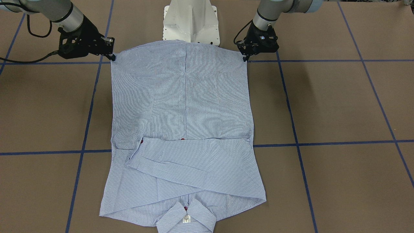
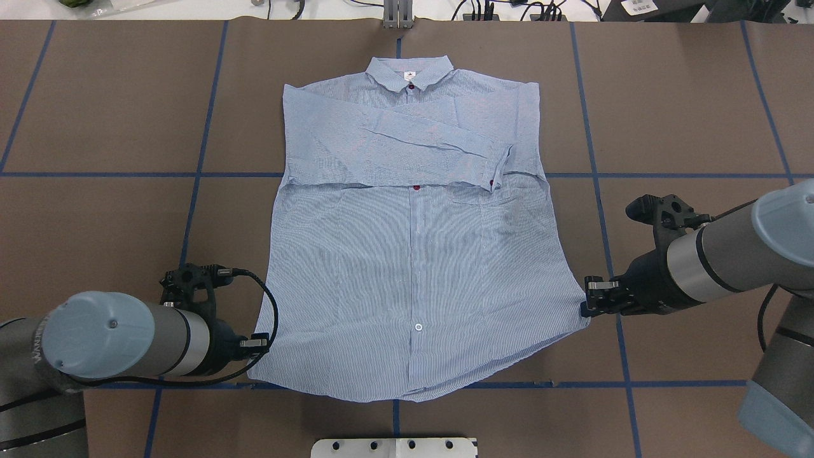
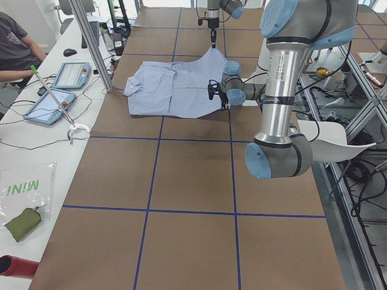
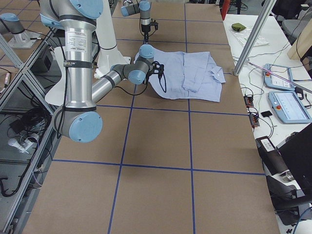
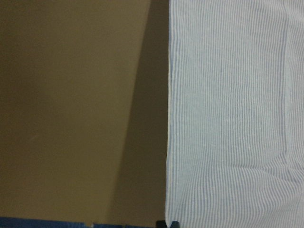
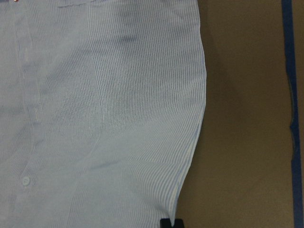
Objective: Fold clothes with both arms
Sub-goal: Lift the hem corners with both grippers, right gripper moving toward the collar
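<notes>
The shirt [image 2: 407,254] lies flat and front up in the middle of the table [image 2: 95,222]. Its hem is toward the robot's edge and its collar [image 2: 410,70] points to the far edge. The sleeves [image 2: 394,146] are already folded across the chest, so the shirt looks like a neat long shape. That makes it ready to be folded in half.

The left gripper [image 2: 257,348] is pinching the hem corner on its side, low by the table. The right gripper [image 2: 586,306] is pinching the other hem corner. In the side views that corner looks lifted a little. I think they each hold a corner so that the hem stays straight. Then both arms can carry it up toward the collar together.

A small white label [image 1: 186,220] sits inside the collar. It has marks on it, but they are too small to read. On the white bench beside the table lies a clear bag [image 3: 24,187] with green letters that look like "MINI". No other writing can be read.
</notes>
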Controlling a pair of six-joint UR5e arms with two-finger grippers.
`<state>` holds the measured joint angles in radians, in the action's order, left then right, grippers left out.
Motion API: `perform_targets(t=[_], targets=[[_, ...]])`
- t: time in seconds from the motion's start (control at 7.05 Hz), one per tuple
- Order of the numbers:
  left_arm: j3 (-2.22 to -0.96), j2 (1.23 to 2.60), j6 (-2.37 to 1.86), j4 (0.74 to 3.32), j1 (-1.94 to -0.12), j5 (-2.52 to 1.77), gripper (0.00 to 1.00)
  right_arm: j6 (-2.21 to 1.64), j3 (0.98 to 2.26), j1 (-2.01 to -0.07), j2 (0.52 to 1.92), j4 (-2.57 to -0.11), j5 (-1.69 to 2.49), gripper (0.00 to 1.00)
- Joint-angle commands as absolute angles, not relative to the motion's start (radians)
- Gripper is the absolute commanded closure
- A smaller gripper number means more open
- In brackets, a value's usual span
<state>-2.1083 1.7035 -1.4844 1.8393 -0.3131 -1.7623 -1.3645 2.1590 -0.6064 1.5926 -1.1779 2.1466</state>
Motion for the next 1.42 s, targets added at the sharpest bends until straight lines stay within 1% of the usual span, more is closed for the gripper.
perform_targets(t=[0.0, 0.57, 0.99, 1.13, 1.28], targets=[[-2.099, 1.704, -1.447, 1.841, -0.339, -1.766, 1.0, -1.362, 2.138, -0.623, 1.592, -1.178, 2.148, 1.0], [-2.108, 1.718, -1.447, 1.853, -0.344, -1.789, 1.0, -1.358, 2.132, -0.632, 1.589, -1.177, 2.154, 1.0], [-2.209, 1.704, -1.447, 1.852, -0.347, -1.86, 1.0, -1.358, 2.169, -0.687, 1.589, -1.154, 2.259, 1.0], [-2.244, 1.691, -1.447, 1.847, -0.347, -1.888, 1.0, -1.358, 2.174, -0.698, 1.603, -1.099, 2.288, 1.0], [-2.288, 1.649, -1.447, 1.847, -0.347, -1.896, 1.0, -1.358, 2.183, -0.722, 1.609, -1.083, 2.34, 1.0]])
